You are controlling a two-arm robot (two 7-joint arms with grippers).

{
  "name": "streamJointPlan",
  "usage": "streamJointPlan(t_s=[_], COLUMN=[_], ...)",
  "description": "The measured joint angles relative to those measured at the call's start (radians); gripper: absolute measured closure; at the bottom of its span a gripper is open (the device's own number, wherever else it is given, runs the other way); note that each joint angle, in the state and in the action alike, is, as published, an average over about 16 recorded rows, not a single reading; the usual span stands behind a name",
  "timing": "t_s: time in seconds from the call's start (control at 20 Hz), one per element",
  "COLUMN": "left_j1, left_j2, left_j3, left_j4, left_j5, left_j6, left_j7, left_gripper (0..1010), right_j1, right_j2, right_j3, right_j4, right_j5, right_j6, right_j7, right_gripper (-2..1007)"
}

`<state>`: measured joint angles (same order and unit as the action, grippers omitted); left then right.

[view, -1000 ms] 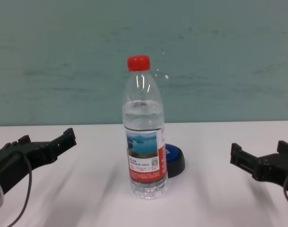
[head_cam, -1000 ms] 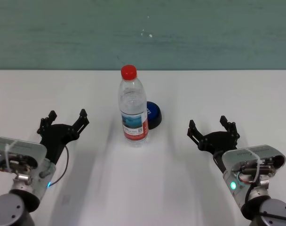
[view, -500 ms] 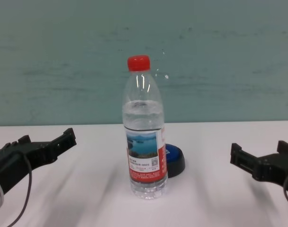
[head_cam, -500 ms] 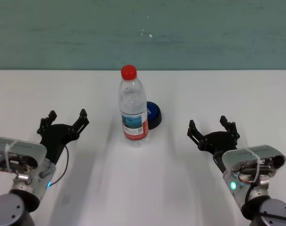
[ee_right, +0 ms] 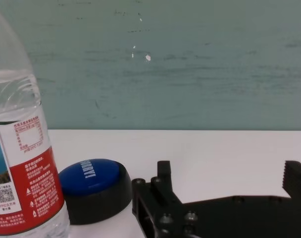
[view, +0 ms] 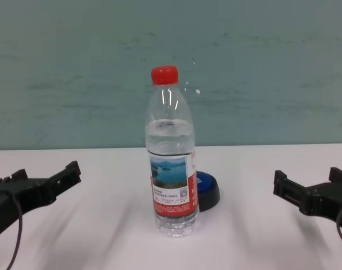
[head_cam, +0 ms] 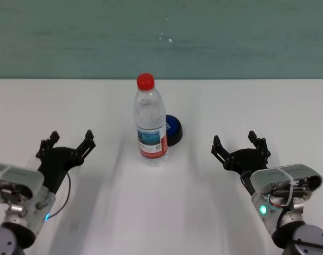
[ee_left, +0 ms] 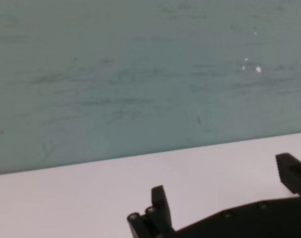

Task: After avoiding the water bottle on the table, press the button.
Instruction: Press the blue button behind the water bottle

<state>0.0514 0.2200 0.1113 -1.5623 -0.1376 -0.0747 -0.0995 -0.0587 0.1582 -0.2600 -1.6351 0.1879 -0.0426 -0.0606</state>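
While one low round blue dome button (head_cam: pixel 173 127) on a black base sits mid-table, one tall clear plastic water bottle (head_cam: pixel 150 121) with a red cap stands touching its near-left side, partly hiding it; left gripper (head_cam: pixel 66 144) and right gripper (head_cam: pixel 240 146) hover spread wide above the white table (head_cam: pixel 161 202), well apart

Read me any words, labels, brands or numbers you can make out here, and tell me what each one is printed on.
Button: white lettering across the blue top, seen at an angle; too blurred to read for certain.
Water bottle: label carries small printed text and a QR code; too small to read.
Nothing legible on the table or the wall.
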Motion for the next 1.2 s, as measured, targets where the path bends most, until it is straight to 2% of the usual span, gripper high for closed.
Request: streamJointPlan(t_s=[0.65, 1.2], left_j1=[0.103, 0.187], left_j2=[0.010, 0.033], left_j3=[-0.048, -0.058], left_j4=[-0.117, -0.213], left_j5=[-0.016, -0.040], left_j6=[0.002, -0.015], left_j7=[-0.077, -0.117], left_gripper=[0, 0], right_j1=[0.000, 0.000], right_j2=[0.000, 0.000], right_j3=[0.000, 0.000], right_j4=[0.000, 0.000], right_j5=[0.000, 0.000], right_j6=[0.000, 0.000], right_j7=[0.000, 0.000], right_gripper=[1, 1])
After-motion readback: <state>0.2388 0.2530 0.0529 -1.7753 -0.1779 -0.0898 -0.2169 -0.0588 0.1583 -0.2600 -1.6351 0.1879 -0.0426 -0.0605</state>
